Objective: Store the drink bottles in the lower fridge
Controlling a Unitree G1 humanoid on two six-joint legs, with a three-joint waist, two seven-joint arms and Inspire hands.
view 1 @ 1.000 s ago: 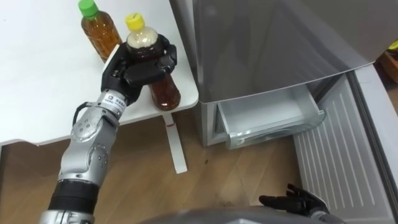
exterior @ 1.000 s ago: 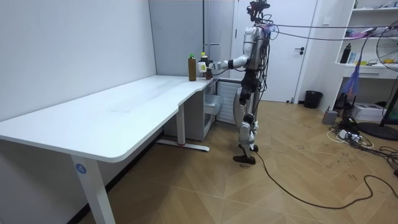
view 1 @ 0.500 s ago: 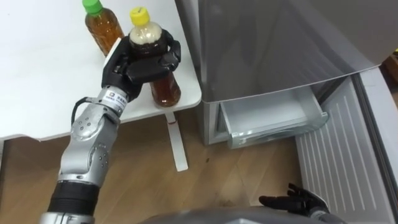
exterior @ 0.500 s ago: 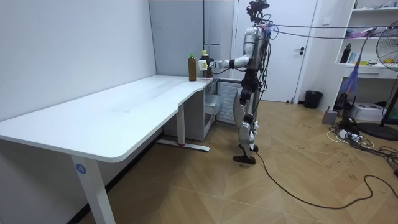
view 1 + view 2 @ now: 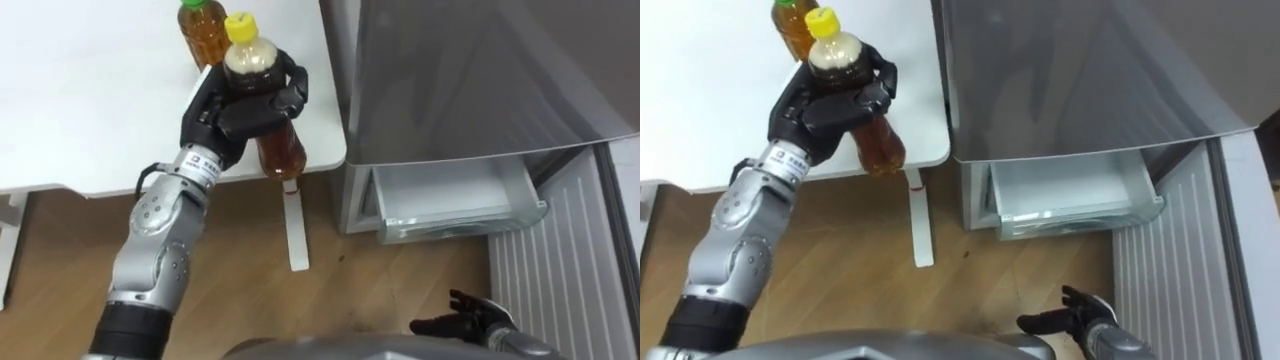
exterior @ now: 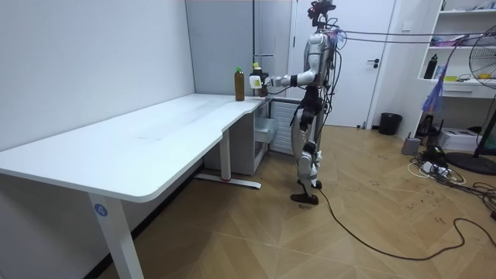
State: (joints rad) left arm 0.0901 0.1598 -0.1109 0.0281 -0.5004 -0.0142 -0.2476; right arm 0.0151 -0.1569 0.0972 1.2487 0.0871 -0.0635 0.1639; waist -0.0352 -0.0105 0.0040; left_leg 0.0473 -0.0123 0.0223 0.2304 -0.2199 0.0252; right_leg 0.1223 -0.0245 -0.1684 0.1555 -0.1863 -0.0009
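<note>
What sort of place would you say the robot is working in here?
Most likely an office or lab room rather than a home kitchen: a long white desk along the wall, a grey fridge beside it with its lower drawer open, and white wall shelves holding odds and ends.

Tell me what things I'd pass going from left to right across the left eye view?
White table → green-capped bottle → yellow-capped bottle held in the left hand → open fridge drawer → open fridge door.
</note>
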